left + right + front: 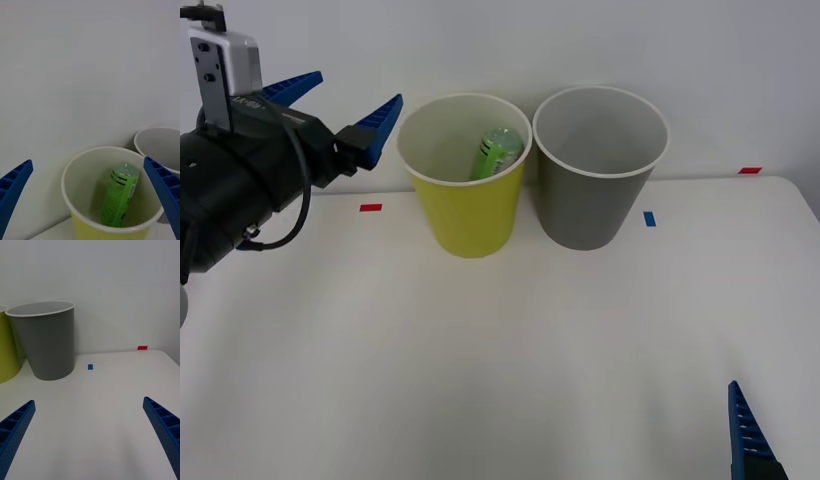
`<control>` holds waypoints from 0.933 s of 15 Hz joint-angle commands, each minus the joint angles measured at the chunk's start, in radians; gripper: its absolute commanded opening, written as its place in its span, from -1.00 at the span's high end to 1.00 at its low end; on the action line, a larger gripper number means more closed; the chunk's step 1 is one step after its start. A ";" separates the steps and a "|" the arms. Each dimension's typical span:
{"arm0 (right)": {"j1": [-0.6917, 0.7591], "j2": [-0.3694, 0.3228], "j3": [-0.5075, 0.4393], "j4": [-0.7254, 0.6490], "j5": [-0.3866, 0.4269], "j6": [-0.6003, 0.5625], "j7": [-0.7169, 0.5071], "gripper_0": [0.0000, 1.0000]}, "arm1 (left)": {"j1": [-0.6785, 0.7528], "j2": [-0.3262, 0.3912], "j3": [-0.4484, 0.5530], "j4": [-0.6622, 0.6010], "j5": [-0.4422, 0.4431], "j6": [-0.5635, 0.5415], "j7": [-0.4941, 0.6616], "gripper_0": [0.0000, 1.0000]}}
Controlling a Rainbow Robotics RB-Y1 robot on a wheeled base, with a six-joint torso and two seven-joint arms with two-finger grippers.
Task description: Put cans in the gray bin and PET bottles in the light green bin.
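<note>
Already the PET bottle point(499, 152) leans inside the light green bin point(470, 215), beside the gray bin point(590, 205). Left claw point(340, 112) hovers spread and empty near that bin's rim; swinging away carelessly could topple it. Right claw point(90, 435) waits spread over the bench point(500, 350).

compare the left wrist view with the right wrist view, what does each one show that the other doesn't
Left wrist view alone: the inside of the green bin, with the bottle leaning against its wall, seen past the open left gripper, which is raised beside that bin.

Right wrist view alone: the table, a blue marker and a red marker on it, and the gray bin's outer wall, seen past the open right gripper, raised over the table.

Both: the two bins side by side before a white wall.
</note>
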 commanded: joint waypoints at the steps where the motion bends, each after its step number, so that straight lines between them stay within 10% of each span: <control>1: 0.000 0.000 0.000 0.000 0.000 0.000 0.000 -1.00 | 0.157 0.005 0.063 -0.111 0.006 0.000 0.005 -1.00; 14: 0.000 0.000 0.000 0.000 0.000 0.000 0.000 -1.00 | 0.547 -0.011 0.052 -0.181 -0.012 -0.302 -0.032 -1.00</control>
